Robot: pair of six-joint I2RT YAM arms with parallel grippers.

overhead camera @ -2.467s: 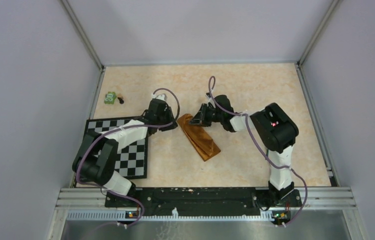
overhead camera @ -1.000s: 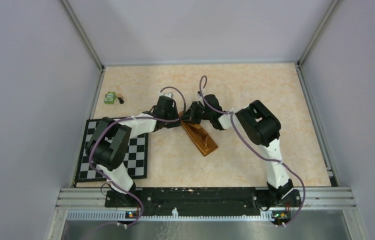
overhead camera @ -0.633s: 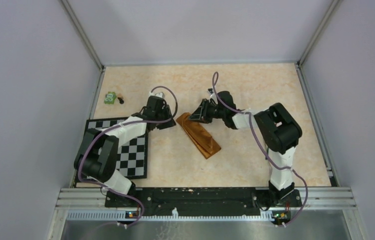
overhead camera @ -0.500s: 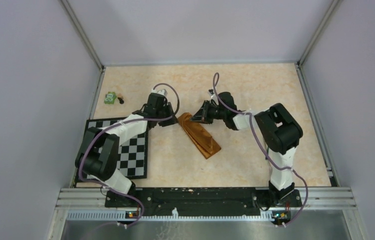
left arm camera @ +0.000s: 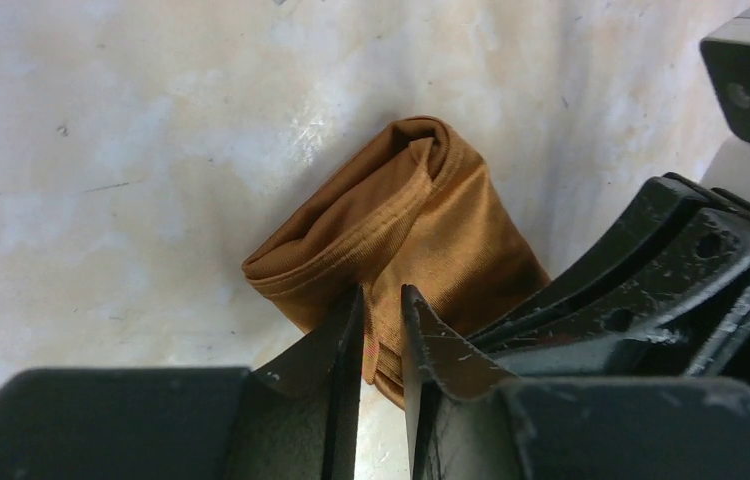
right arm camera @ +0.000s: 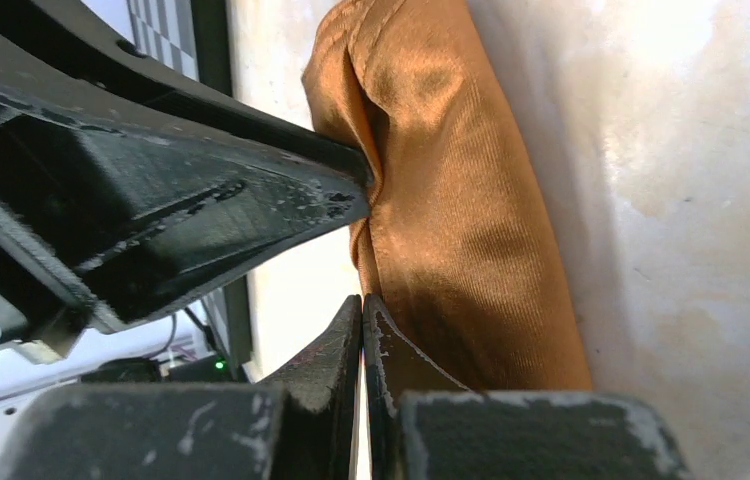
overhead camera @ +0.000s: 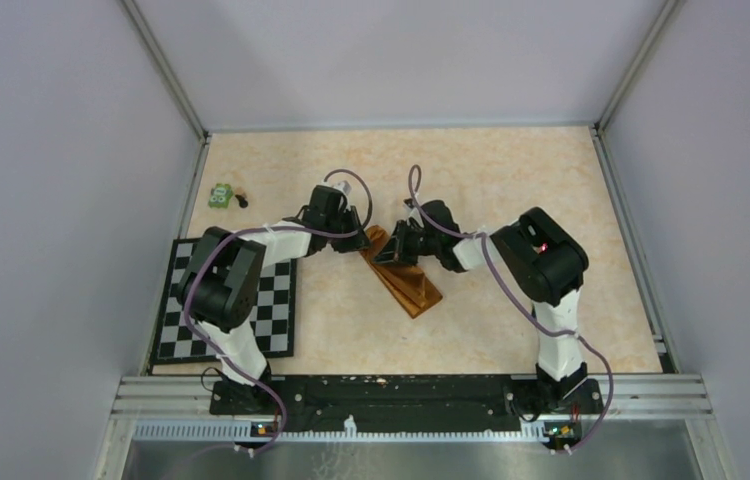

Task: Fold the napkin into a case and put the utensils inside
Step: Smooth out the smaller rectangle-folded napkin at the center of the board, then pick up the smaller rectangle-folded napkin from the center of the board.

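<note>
The napkin (overhead camera: 415, 286) lies as a narrow rust-orange folded strip, running diagonally in the middle of the table. Its far end shows rolled layers in the left wrist view (left arm camera: 421, 210). My left gripper (overhead camera: 362, 238) is at that far end, its jaws (left arm camera: 381, 305) nearly closed with a ridge of cloth pinched between them. My right gripper (overhead camera: 384, 252) faces it from the right. Its jaws (right arm camera: 363, 305) are pressed tight together at the napkin's (right arm camera: 461, 220) edge, and I see nothing between them. The two grippers almost touch. No utensils are in view.
A black-and-white checkered mat (overhead camera: 273, 318) lies at the left, partly under my left arm. A small green toy (overhead camera: 219, 195) sits near the far left wall. Grey walls enclose the table on three sides.
My left gripper swung right onto the napkin's far end. My right gripper moved a little nearer along the cloth, opened slightly, then shut. The napkin has barely shifted.
</note>
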